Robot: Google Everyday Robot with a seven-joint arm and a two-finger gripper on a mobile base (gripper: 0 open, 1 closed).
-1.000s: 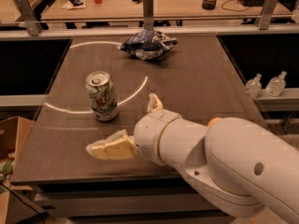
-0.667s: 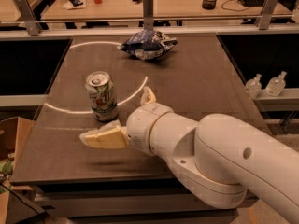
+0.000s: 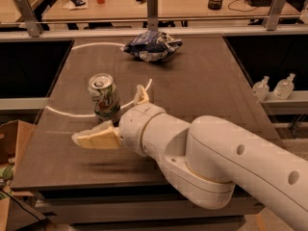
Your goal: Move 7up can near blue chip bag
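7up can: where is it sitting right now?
In the camera view the 7up can stands upright on the left part of the table, just beyond the open gripper, with the blue chip bag well apart toward the far edge.

You're looking at a 7up can (image 3: 103,97) of shiny aluminium with a glossy printed side, standing on a matt, dark, finely grained surface (image 3: 207,85). At the far end, the blue chip bag (image 3: 151,46) is crinkled foil that catches the light in silvery patches. The gripper (image 3: 109,114), low beside the can with its fingers (image 3: 98,139) spread apart, is dull cream plastic, and the arm (image 3: 216,162) behind it is smooth, satin white plastic.
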